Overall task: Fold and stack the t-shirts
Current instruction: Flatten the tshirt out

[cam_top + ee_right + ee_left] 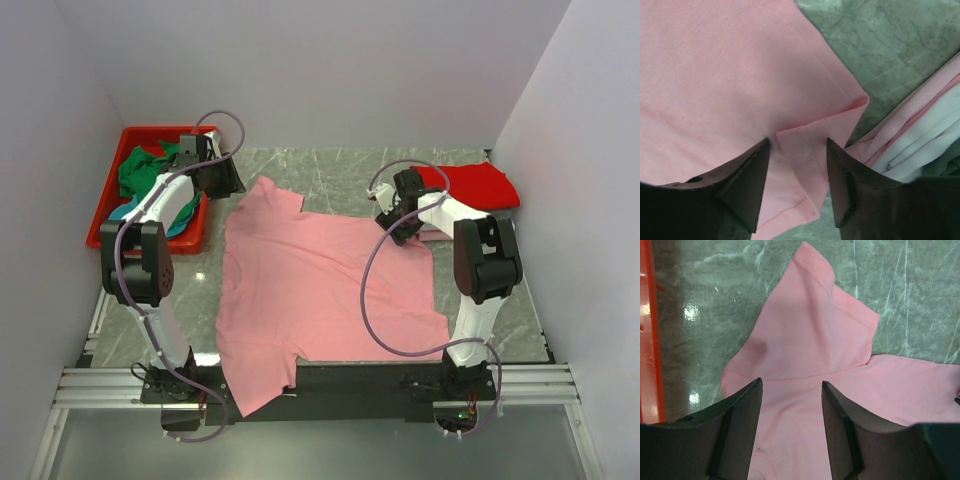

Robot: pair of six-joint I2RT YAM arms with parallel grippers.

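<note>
A salmon pink t-shirt (320, 290) lies spread flat on the marble table, its near-left sleeve hanging over the near edge. My left gripper (228, 185) hovers open over the far-left sleeve (815, 330); in the left wrist view the gripper (791, 385) has pink cloth below and between its fingers, not pinched. My right gripper (392, 222) is at the shirt's far-right corner. In the right wrist view it (797, 142) stands open, its fingers astride a turned-over hem corner (810, 150). A folded red t-shirt (475, 185) lies at the far right.
A red plastic bin (110, 225) at the far left holds crumpled green (140, 170) and teal (180, 222) shirts; its rim (649, 340) runs beside the left gripper. Folded pale pink and white cloth (920, 135) lies just right of the right gripper. White walls enclose the table.
</note>
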